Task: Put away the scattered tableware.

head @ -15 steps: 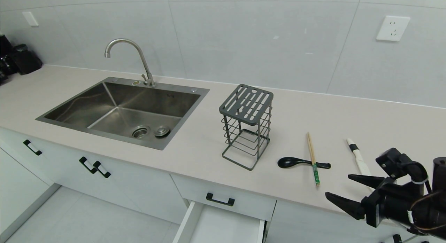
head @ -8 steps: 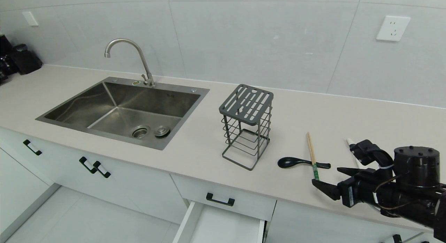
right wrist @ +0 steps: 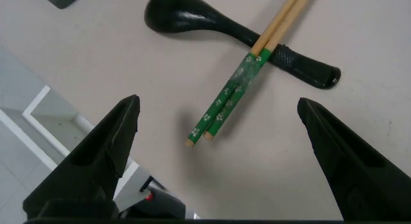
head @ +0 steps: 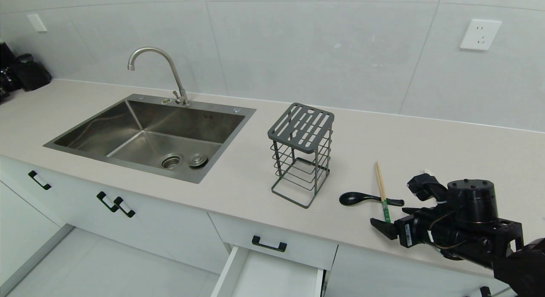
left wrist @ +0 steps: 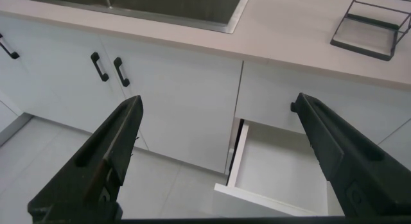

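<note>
A black spoon (head: 366, 199) lies on the counter to the right of the dark wire rack (head: 301, 152). A pair of wooden chopsticks (head: 382, 192) with green ends lies across the spoon's handle. My right gripper (head: 389, 217) is open, low over the counter's front edge beside the green ends. In the right wrist view the chopsticks (right wrist: 257, 70) and spoon (right wrist: 192, 22) lie just ahead of the right gripper (right wrist: 218, 166), with nothing between its fingers. A white utensil's tip (head: 427, 172) peeks out behind the right arm. My left gripper (left wrist: 218, 160) is open, in front of the cabinets.
A steel sink (head: 187, 124) with a faucet (head: 157, 63) sits at the left. A white drawer (head: 272, 275) under the counter stands open, also seen as the drawer (left wrist: 276, 179) below the left gripper. Bare counter stretches behind the rack.
My right gripper has moved left and forward toward the chopsticks' green ends, still open, and its arm now covers most of the white utensil. Tableware and rack have not moved.
</note>
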You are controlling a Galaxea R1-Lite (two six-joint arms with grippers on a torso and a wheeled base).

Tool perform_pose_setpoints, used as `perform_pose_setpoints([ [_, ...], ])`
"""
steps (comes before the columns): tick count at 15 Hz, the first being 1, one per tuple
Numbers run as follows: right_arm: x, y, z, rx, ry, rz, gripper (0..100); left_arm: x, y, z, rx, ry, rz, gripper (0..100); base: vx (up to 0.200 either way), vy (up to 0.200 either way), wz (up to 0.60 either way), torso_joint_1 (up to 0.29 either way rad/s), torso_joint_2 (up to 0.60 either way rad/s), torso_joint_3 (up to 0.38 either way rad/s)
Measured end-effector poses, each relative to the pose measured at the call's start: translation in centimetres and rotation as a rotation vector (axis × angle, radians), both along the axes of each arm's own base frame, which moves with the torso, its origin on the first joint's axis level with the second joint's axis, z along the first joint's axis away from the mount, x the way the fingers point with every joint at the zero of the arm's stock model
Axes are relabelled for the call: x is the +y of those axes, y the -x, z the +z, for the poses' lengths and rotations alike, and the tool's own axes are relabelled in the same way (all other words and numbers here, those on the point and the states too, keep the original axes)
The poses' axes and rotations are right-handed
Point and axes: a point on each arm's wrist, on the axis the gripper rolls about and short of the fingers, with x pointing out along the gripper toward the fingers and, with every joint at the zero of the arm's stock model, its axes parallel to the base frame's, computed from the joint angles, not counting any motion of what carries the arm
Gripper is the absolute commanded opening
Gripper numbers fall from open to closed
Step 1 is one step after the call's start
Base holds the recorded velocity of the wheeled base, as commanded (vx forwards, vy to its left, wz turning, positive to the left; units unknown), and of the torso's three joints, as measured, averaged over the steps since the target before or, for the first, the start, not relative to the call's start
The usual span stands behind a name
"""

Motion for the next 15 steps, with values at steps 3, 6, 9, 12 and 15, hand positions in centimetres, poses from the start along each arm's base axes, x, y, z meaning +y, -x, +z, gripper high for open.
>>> perform_pose_setpoints([
  [3,0.1,-0.3,-0.8,0.023,0.008,0.001,100,0.0,0.0,0.0,0.000,0.001,0.000,100,0.000,0.000,0.00,0.000,0.00,0.000],
  [6,0.4,-1.0,-1.0,0.023,0.001,-0.004,100,0.0,0.0,0.0,0.000,-0.003,0.000,100,0.000,0.000,0.00,0.000,0.00,0.000],
  [9,0.7,-2.0,-1.3,0.018,-0.001,-0.004,100,0.0,0.0,0.0,0.000,-0.007,0.000,100,0.000,0.000,0.00,0.000,0.00,0.000],
  [12,1.0,-2.8,-1.6,0.012,-0.003,-0.004,100,0.0,0.0,0.0,0.000,-0.008,0.000,100,0.000,0.000,0.00,0.000,0.00,0.000],
  [15,1.4,-4.0,-1.6,-0.009,-0.005,-0.016,100,0.0,0.0,0.0,0.000,-0.007,0.000,100,0.000,0.000,0.00,0.000,0.00,0.000],
])
